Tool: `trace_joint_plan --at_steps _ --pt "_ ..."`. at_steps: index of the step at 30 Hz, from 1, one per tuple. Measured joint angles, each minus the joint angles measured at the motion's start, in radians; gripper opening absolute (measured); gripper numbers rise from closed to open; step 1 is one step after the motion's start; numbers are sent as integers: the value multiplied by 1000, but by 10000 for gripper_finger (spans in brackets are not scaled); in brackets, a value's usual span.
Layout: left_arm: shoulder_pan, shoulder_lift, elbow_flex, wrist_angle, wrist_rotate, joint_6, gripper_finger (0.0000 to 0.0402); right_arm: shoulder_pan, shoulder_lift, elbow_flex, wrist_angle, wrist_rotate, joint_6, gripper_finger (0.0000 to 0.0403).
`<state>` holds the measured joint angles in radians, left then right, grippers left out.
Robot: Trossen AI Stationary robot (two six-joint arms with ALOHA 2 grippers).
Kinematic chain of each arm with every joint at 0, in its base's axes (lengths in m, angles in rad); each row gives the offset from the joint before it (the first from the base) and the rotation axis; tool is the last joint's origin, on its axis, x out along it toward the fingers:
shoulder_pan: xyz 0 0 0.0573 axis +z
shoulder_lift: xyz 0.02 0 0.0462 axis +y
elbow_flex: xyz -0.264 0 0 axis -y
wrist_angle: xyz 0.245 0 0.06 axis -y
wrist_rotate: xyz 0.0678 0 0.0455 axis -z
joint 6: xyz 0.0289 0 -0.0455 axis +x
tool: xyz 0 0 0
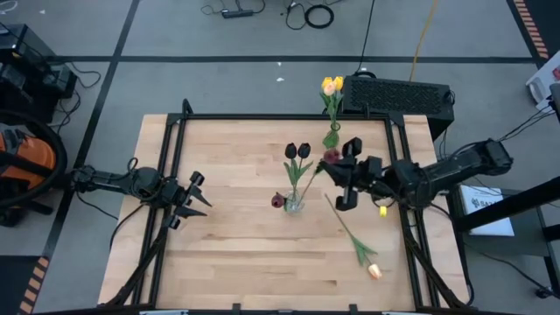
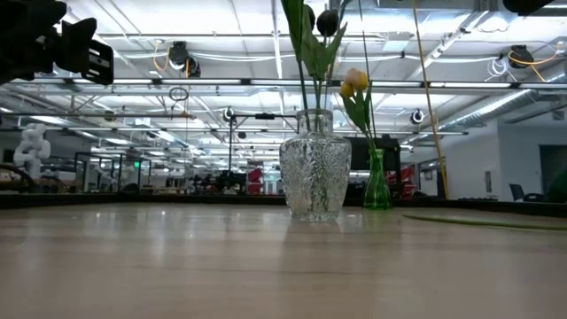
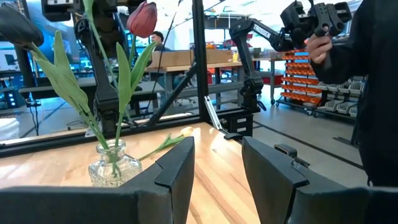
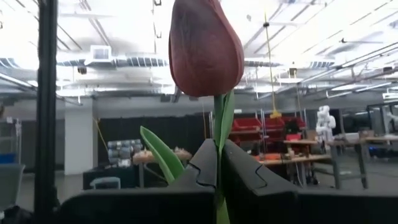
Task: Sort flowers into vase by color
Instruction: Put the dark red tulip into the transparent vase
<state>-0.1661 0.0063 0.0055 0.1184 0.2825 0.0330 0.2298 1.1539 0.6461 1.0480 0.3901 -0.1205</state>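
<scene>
- Wooden table (image 1: 236, 254) inside a black frame, grey floor around it, a workshop hall beyond.
- Left gripper (image 1: 194, 203) hovers over the table's left part, well apart from the flowers; its jaws stand part open with nothing between them.
- Clear glass vase (image 1: 295, 205) at mid-table holds two dark tulips (image 1: 298, 151) on green stems; a maroon tulip (image 1: 277, 201) also stands in it, leaning out to the left.
- Green vase (image 1: 331, 137) at the far edge holds yellow tulips (image 1: 332, 85).
- Right gripper (image 1: 338, 179), right of the clear vase, is closed on the stem of a dark red tulip (image 4: 205, 46), head upright.
- Peach tulip (image 1: 374, 270) lies on the table near the right front.
</scene>
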Motion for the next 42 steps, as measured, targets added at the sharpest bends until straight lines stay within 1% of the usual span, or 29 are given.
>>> trace_joint_plan --at_steps 7,12,17,22,25,32,38,42 --pt "0 0 0 0 0 0 144 -28 65 53 -3 -1 -77 0" --pt "0 0 0 0 0 0 144 -48 86 58 -35 -1 -89 0" --pt "0 0 0 0 0 0 144 -53 127 58 -88 -4 -67 0" --pt "0 0 0 0 0 0 144 -53 195 58 -91 -12 -45 0" --pt "0 0 0 0 0 0 144 -53 233 58 -90 -56 -11 0" --pt "0 0 0 0 0 0 144 -52 304 58 -93 -56 34 1" --pt "0 0 0 0 0 0 144 -52 320 58 -158 -53 33 15" --pt "0 0 0 0 0 0 144 -52 320 60 -183 -52 80 21"
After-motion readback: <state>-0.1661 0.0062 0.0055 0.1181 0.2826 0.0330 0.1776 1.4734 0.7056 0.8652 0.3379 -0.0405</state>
